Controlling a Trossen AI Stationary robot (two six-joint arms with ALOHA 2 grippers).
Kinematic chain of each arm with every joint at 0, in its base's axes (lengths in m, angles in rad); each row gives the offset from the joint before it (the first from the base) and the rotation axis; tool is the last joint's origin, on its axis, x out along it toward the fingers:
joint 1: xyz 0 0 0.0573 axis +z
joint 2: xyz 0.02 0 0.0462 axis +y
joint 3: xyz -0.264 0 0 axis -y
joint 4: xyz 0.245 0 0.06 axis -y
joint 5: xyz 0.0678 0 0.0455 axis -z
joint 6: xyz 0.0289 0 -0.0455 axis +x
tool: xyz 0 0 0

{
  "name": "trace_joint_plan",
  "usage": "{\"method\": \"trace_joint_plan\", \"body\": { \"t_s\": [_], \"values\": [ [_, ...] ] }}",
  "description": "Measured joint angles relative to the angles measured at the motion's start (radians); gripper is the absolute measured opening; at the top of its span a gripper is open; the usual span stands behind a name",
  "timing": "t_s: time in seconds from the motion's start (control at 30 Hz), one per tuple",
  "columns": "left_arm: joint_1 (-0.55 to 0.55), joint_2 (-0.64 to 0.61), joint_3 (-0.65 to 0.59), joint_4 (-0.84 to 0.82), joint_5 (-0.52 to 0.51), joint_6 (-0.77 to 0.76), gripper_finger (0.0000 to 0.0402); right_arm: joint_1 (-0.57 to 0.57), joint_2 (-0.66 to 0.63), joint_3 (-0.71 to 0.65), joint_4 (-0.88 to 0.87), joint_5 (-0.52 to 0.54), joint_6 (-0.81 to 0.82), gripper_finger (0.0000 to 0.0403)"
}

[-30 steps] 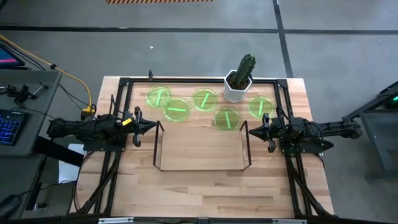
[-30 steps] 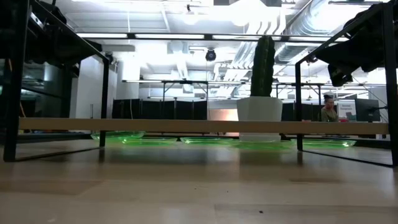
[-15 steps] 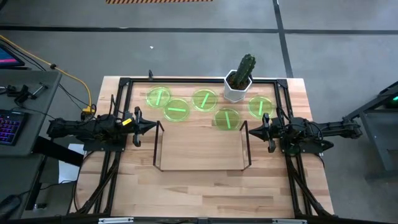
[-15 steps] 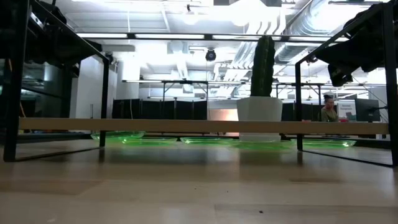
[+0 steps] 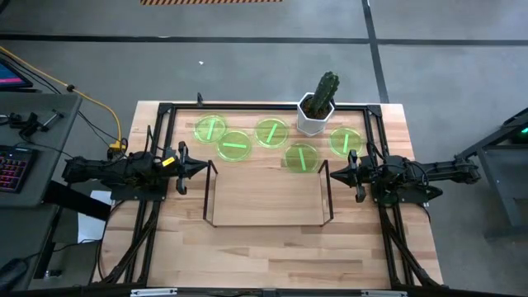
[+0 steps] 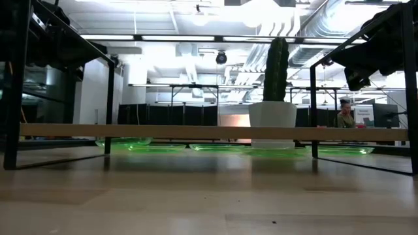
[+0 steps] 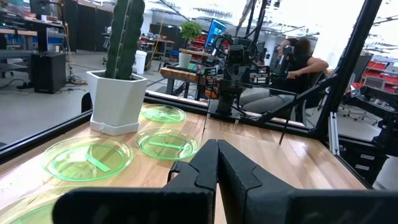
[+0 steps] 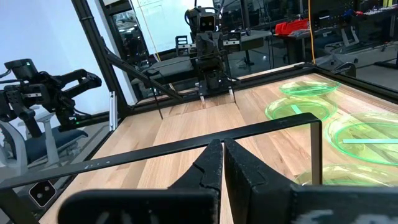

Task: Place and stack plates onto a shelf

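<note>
1. Left gripper (image 5: pixel 200 168) sits at nine o'clock on the table, fingers pressed together on nothing, its tip just outside the shelf's left end frame.
2. Right gripper (image 5: pixel 333 172) mirrors it at three o'clock, fingers likewise closed and empty, tip just beside the right end frame; both arms point at each other across the rack.
3. Between them lies the shelf (image 5: pixel 266 196), dead centre of the table, thin dark wire uprights at each end and a bare wood-coloured top.
4. Out toward twelve o'clock, all five plates (image 5: pixel 235 146) lie flat on the table behind the shelf, in a loose row running from eleven round to one o'clock, each green disc showing its pale stripe. They sit close together; I cannot tell whether any rims touch.
5. White potted cactus (image 5: pixel 318 106) stands upright among them at about one o'clock, near the back edge.
6. Around everything runs the black metal frame (image 5: pixel 162 110), tracing the table's edges.
</note>
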Motion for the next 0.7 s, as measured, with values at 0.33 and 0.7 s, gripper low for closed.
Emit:
{"method": "trace_joint_plan", "body": {
  "t_s": [0.33, 0.7],
  "values": [
    [0.000, 0.000, 0.000, 0.000, 0.000, 0.000, 0.0000, 0.000, 0.000, 0.000, 0.246, 0.029, 0.513, 0.0000],
    [0.000, 0.000, 0.000, 0.000, 0.000, 0.000, 0.0000, -0.022, 0.045, 0.160, 0.546, 0.503, 0.512, 0.0000]
  ]
}}
